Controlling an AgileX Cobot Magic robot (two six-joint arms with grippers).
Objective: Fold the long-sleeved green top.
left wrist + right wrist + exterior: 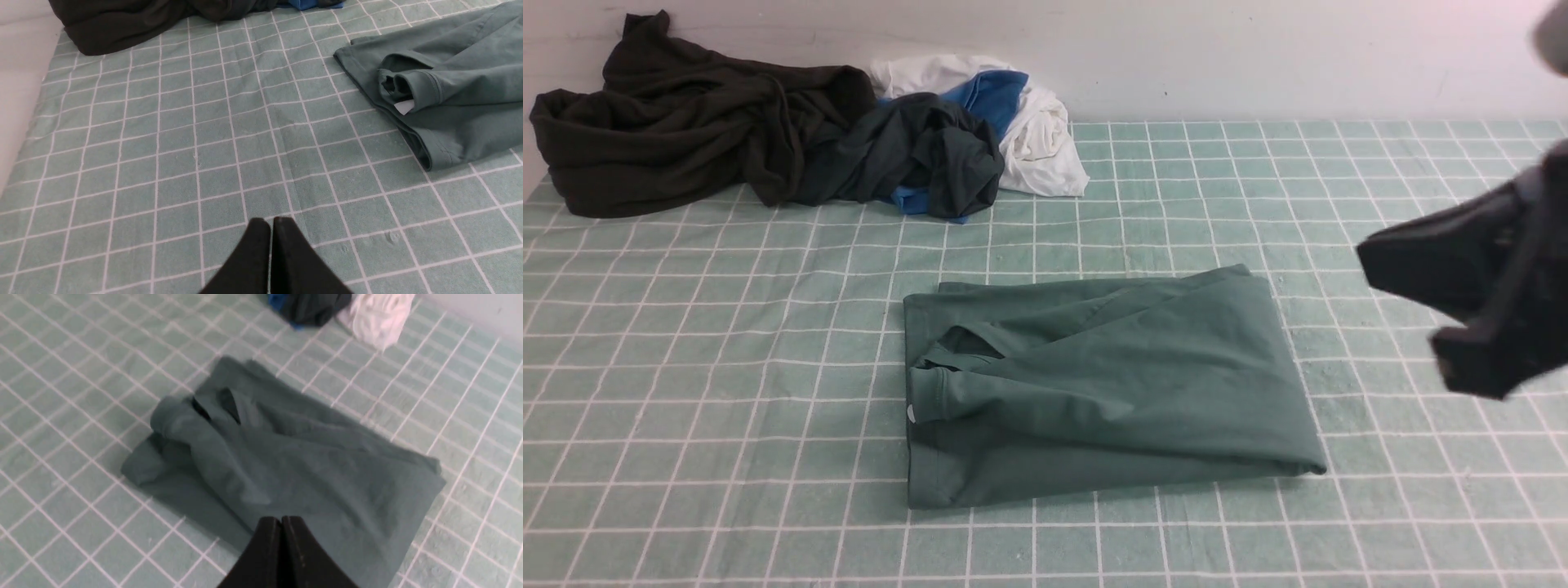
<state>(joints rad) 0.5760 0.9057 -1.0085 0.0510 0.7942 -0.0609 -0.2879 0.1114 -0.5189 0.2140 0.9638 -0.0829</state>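
Note:
The green long-sleeved top (1111,384) lies folded into a rough rectangle in the middle of the checked cloth, its neckline and small white label (911,413) at the left end. My right arm (1486,286) hovers blurred at the right edge, off to the right of the top. In the right wrist view my right gripper (281,518) is shut and empty, held above the top (286,465). My left gripper (271,220) is shut with nothing in it, over bare cloth, well apart from the top (457,94). The left arm is out of the front view.
A pile of clothes sits at the back left against the wall: a bulky dark garment (686,122), a blackish-green one (915,155), a blue piece (992,94) and a white one (1037,131). The checked tablecloth (727,367) covers the table.

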